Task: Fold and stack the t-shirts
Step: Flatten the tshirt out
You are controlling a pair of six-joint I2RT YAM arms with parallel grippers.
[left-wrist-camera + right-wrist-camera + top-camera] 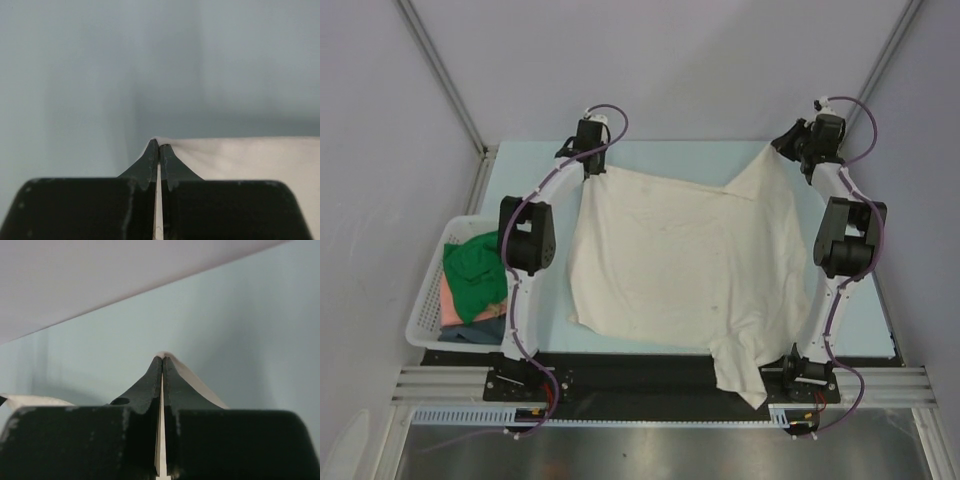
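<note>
Cream t-shirt [680, 260], rumpled, pinched between fingers [149, 162].

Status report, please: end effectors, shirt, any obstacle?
Left end effector shut on cream t-shirt, far-left corner. Right end effector shut on far-right corner. Shirt lies spread out. Basket at left, apart from it.

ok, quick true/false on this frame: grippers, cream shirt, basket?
1. The left gripper and right gripper are each shut on a far corner of the cream shirt. True.
2. The cream shirt is folded in half. False: it lies spread open on the table.
3. A green shirt lies in the basket. True.
4. The basket sits by the right arm. False: it is at the table's left edge, beside the left arm.
</note>
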